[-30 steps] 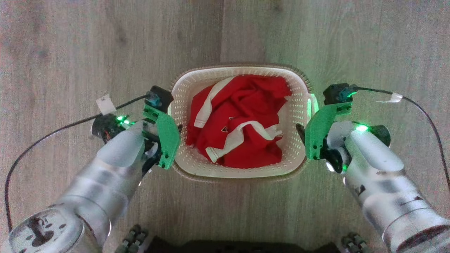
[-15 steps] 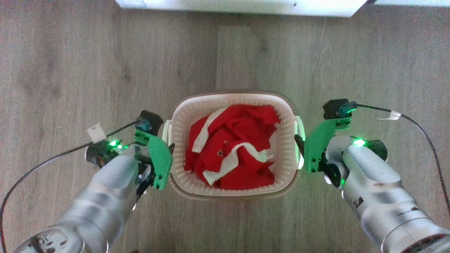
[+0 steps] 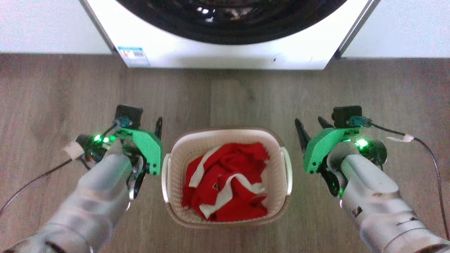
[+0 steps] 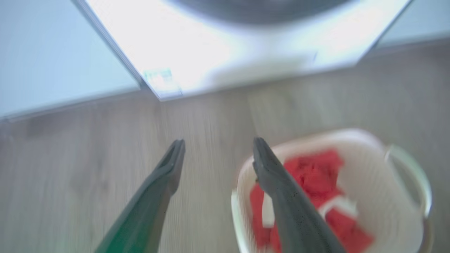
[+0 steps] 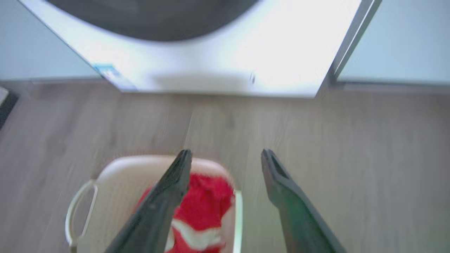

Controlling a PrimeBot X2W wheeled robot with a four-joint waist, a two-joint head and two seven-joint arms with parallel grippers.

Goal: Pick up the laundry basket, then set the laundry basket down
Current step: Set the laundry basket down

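Left gripper [image 4: 218, 142] and right gripper [image 3: 309, 121], long dark tapered fingers spread apart, holding nothing, flanking the small cream perforated plastic laundry basket [image 3: 175, 165], rounded-rectangular, brown-rimmed, on the wood-plank floor [image 3: 225, 98] toward its near side, crumpled red white-trimmed cloth [image 3: 228, 175] inside, glossy white washing machine [image 3: 225, 58] beyond.

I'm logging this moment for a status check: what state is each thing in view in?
laundry basket: upright on the floor, gripped by nothing, loaded.
red garment: crumpled inside the basket.
left gripper: jaws open, empty, left of the basket and apart from it.
right gripper: jaws open, empty, right of the basket and apart from it.
washing machine: door only partly in view; open or shut cannot be told.
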